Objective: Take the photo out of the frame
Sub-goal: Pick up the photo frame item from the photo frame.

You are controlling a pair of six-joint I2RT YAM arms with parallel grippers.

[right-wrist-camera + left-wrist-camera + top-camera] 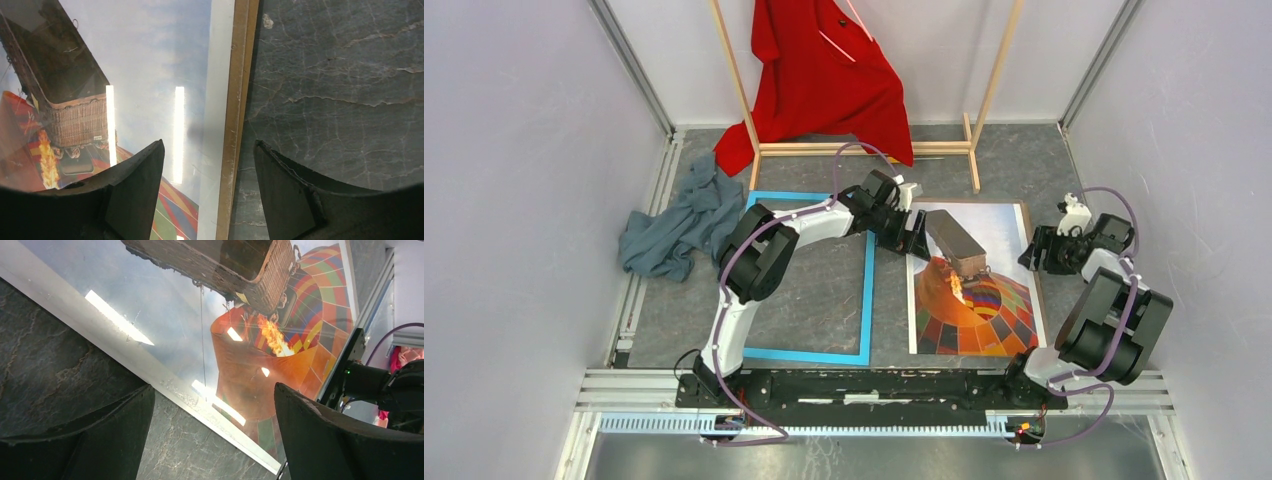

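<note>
The light blue frame (868, 290) lies flat on the dark table, left of centre, with bare table showing inside it. To its right the photo (984, 300) of an orange balloon lies face up, apart from the frame, on a brown backing board (1031, 262). My left gripper (916, 238) is open at the photo's upper left edge; in the left wrist view the photo (200, 315) and its white border run between the left gripper's (215, 435) fingers. My right gripper (1036, 252) is open at the right edge; the photo (150, 60) and board edge (241, 100) lie below the right gripper (209, 170).
A red shirt (824, 80) hangs on a wooden rack (989, 90) at the back. A blue-grey cloth (679, 225) is crumpled at the left, beside the frame. Pale walls close in both sides. A metal rail (874, 385) runs along the near edge.
</note>
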